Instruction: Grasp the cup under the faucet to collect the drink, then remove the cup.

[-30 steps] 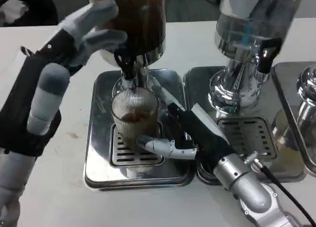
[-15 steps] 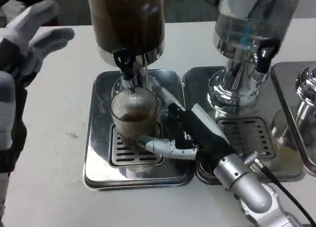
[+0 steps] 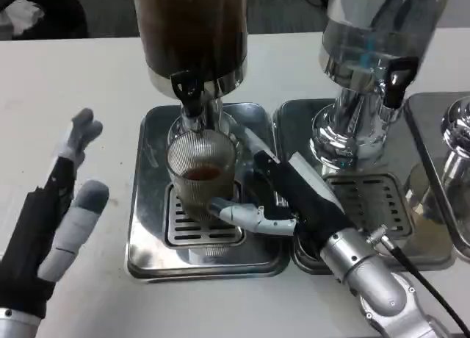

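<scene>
Cup (image 3: 201,175), ribbed clear glass, beside open right hand (image 3: 283,198) under faucet (image 3: 188,95).

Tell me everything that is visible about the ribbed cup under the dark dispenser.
The cup is clear ribbed glass, upright, holding a little brown drink. It stands on the slotted grate of the steel drip tray, directly below the black faucet of the dark dispenser. The right hand is open beside it on the right, one finger across its front.

One cup (image 3: 202,175) — two hands (image 3: 51,228) (image 3: 283,198) — three dispensers (image 3: 192,37) (image 3: 378,44) (image 3: 457,132).
</scene>
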